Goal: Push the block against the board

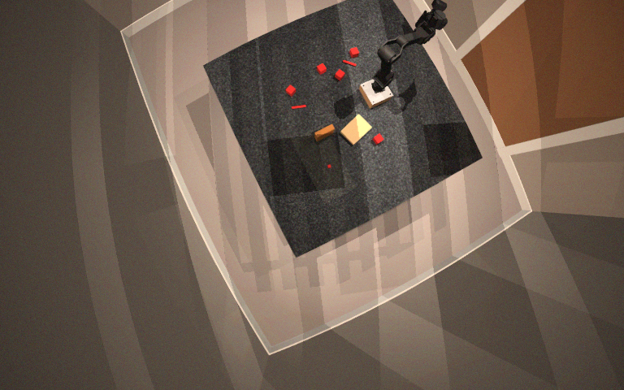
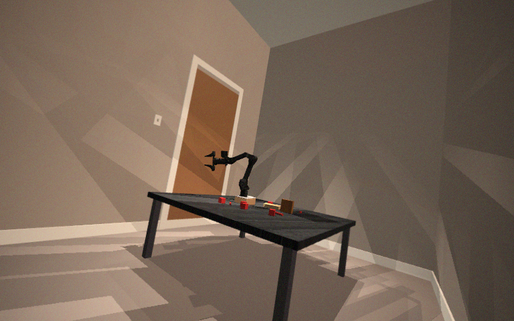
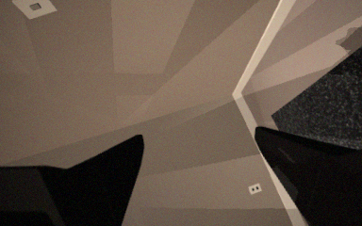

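Note:
The brown square block (image 1: 324, 132) (image 2: 287, 206) stands upright on the dark table. The pale yellow board (image 1: 356, 129) (image 2: 271, 206) lies flat beside it. In the top view a narrow gap shows between them, and their facing sides are not parallel. My gripper (image 2: 205, 160) (image 3: 199, 137) is open and empty. It is raised high above the table on the far side of the arm's base from both parts, with its fingers pointing away from them. The wrist view shows neither part.
A red cube (image 1: 378, 138) lies close to the board's right side. Other red cubes (image 1: 339, 74) (image 1: 290, 89) and red rods (image 1: 298, 106) (image 1: 349, 62) lie farther off. A tiny red piece (image 1: 328, 166) lies below the block. The arm's white-topped base (image 1: 371, 97) stands above the board.

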{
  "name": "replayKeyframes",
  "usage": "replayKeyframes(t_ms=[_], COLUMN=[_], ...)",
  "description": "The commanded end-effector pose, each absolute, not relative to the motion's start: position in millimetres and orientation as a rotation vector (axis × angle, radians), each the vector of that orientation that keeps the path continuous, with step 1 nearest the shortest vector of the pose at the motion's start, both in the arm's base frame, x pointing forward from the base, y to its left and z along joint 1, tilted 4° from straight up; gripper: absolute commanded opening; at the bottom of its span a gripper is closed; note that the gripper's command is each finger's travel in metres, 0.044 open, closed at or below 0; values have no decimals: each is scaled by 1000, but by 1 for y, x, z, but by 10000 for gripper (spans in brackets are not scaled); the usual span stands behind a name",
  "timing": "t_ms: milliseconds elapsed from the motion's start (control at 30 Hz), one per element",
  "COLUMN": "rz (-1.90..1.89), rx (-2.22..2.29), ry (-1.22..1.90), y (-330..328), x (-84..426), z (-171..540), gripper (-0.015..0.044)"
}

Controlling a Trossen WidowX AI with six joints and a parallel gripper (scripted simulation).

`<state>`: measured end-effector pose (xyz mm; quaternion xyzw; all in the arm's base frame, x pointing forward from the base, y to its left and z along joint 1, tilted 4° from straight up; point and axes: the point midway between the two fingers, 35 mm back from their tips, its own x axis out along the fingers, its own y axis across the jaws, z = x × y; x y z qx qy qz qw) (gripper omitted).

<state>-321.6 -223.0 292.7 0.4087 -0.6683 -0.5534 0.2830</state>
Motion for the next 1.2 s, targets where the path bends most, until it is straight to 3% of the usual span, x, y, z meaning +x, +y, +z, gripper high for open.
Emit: replayKeyframes(t_ms=[0,467,1167], rz=[-1481,-1488,-1382], rx=[1094,1197,1339], ry=[-1789,-1556,-1207], y=[-223,-280,-353], x=[-322,-282,-183], z=[293,284,273], gripper=[374,6,0])
